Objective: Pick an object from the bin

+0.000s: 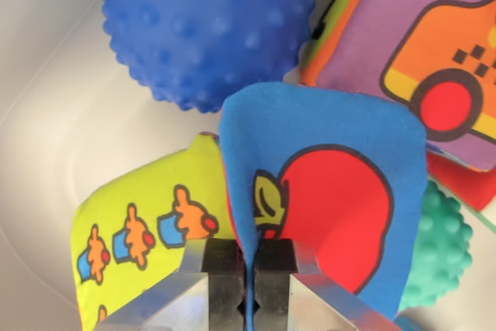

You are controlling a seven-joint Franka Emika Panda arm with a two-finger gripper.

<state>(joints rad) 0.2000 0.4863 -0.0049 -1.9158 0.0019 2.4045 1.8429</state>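
Pinching the blue cloth block by its edge, fingers closed tight on the fabric; grasp step, next likely a straight lift clear of the bin and blue bumpy ball.

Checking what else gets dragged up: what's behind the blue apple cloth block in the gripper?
Behind the blue apple block shows a teal bumpy ball, partly covered. The gripper pinches its edge.
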